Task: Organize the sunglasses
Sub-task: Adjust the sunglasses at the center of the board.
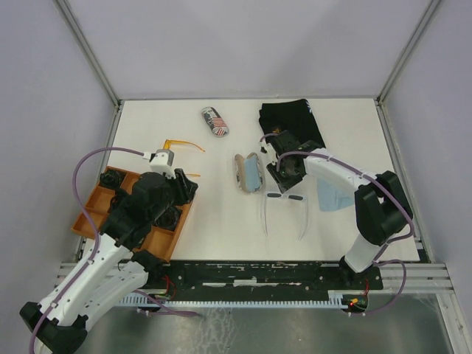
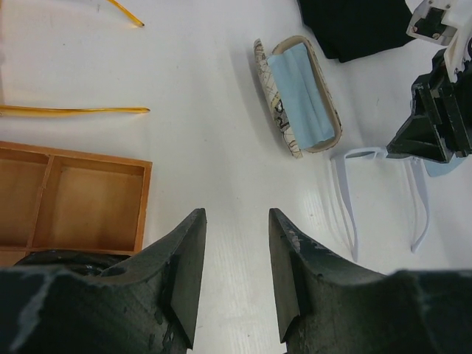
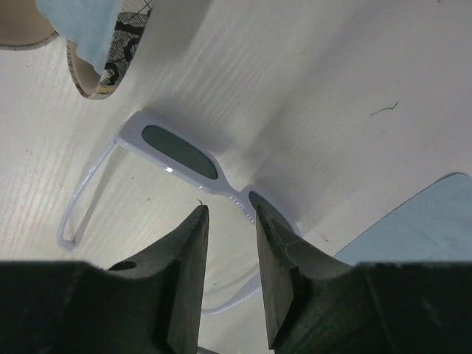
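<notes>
The overhead view shows the front of the white sunglasses (image 1: 284, 198) just in front of the right arm, and the wrist camera also shows their dark lenses. It also shows the right pincer (image 3: 230, 214), jaws parted at the bridge and gripping nothing. The left pincer (image 2: 236, 214), parted and empty, hangs over the white surface (image 1: 221, 221) beside an orange tray (image 1: 96, 203). The orange sunglasses (image 1: 184, 144) lie just beyond the tray. Pale grey walls (image 1: 258, 44) enclose it.

Tray (image 1: 87, 214) at left, open case (image 1: 247, 172) mid-table, sunglasses (image 1: 291, 197) just right of it.
</notes>
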Motion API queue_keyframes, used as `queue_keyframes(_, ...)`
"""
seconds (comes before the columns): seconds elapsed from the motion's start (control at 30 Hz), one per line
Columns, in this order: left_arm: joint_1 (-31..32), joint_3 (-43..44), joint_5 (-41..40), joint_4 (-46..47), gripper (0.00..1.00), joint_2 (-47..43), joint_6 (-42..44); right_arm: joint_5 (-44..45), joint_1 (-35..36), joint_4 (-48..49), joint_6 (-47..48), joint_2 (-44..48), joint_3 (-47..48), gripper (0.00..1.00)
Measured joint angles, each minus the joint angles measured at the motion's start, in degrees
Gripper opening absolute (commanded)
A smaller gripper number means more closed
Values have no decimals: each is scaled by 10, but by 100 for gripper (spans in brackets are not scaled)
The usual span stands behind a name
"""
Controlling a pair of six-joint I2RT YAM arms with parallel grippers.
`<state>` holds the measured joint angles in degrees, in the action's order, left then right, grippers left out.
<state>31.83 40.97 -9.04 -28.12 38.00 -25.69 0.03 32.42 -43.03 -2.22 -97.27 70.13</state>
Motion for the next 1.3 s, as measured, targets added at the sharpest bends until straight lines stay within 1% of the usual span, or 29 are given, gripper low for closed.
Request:
queue_keyframes(0.37,0,0,-2,-6,46,14,0,-16,-16,-19,36,-30,3,41)
queue_keyframes(0.83,0,0,-3,-6,43,14,0,-31,-23,-18,41,-58,21,38)
queue_keyframes(1.17,0,0,-3,-6,42,15,0,-42,-24,-19,41,-68,28,25)
queue_keyframes(1.3,0,0,-3,-6,42,16,0,-46,-24,-23,40,-68,28,23)
